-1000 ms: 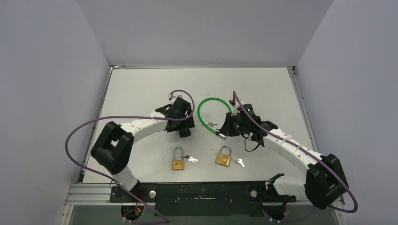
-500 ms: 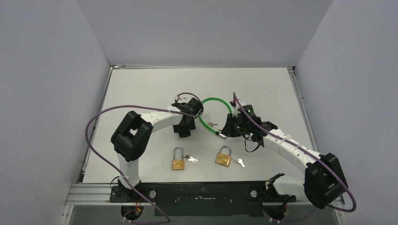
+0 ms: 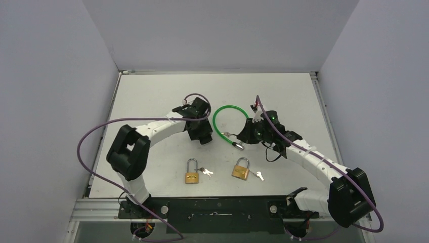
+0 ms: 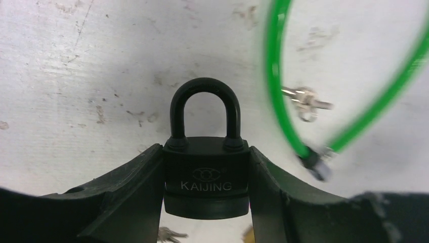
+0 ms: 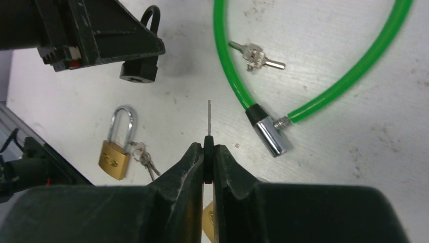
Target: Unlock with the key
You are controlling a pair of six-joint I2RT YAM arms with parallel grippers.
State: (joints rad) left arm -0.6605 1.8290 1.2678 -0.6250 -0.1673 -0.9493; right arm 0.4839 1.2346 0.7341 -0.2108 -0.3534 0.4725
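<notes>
My left gripper [image 4: 206, 167] is shut on a black KAIJING padlock [image 4: 206, 172], its shackle closed and pointing away from the wrist. In the top view the left gripper [image 3: 204, 132] holds it above the table near the middle. My right gripper [image 5: 208, 148] is shut on a key [image 5: 208, 126] with a black head, its thin blade pointing forward toward the padlock [image 5: 138, 71] in the left fingers. In the top view the right gripper [image 3: 248, 134] is to the right of the left one.
A green cable lock [image 3: 227, 119] with a metal end [image 5: 271, 136] and its own keys [image 5: 254, 55] lies between the grippers. Two brass padlocks [image 3: 191, 172] [image 3: 241, 169], each with keys beside it, lie nearer the front edge.
The left gripper with the black padlock has swung and turned near the green cable. The right gripper has shifted slightly up and right with the key.
</notes>
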